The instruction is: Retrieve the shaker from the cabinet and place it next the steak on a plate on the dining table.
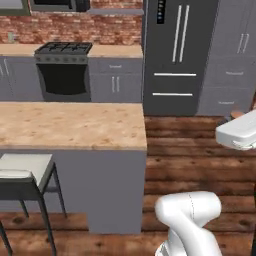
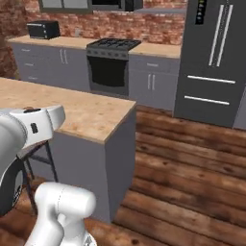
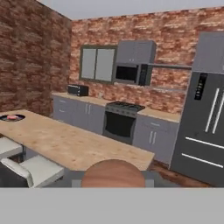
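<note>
The gripper is gripping the brown shaker while facing the dining table, where the steak is lying on the plate far left, so a careless swing risks clipping the table's edge.

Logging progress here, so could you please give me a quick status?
Hand shut on the shaker. Plate with steak at dining table far end. Stools along the table's side.
</note>
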Robot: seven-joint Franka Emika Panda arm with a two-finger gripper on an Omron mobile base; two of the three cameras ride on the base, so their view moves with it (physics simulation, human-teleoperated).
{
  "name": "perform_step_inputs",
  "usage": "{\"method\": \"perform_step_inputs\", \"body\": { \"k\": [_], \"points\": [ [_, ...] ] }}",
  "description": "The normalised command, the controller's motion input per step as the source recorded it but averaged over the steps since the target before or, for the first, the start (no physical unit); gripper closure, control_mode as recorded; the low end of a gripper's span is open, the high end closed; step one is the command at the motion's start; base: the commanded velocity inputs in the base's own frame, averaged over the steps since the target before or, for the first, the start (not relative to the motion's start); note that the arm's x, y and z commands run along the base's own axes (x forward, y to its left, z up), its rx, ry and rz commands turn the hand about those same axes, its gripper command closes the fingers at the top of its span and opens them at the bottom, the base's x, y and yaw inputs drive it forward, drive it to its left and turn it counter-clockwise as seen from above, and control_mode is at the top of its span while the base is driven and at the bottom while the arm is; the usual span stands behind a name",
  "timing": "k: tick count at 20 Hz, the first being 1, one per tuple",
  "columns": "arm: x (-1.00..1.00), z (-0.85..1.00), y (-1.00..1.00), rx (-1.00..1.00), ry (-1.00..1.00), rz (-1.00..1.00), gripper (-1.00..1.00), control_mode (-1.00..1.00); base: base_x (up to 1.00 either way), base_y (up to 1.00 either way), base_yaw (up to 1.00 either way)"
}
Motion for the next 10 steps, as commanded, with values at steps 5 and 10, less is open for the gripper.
{"method": "perform_step_inputs", "body": {
  "k": [5, 10],
  "points": [
    [0.0, 0.0, 0.0, 0.0, 0.0, 0.0, 1.0, 1.0, 0.0, 0.43, 0.93],
    [0.0, 0.0, 0.0, 0.0, 0.0, 0.0, 1.0, 1.0, 0.31, 0.89, 0.4]
  ]
}}
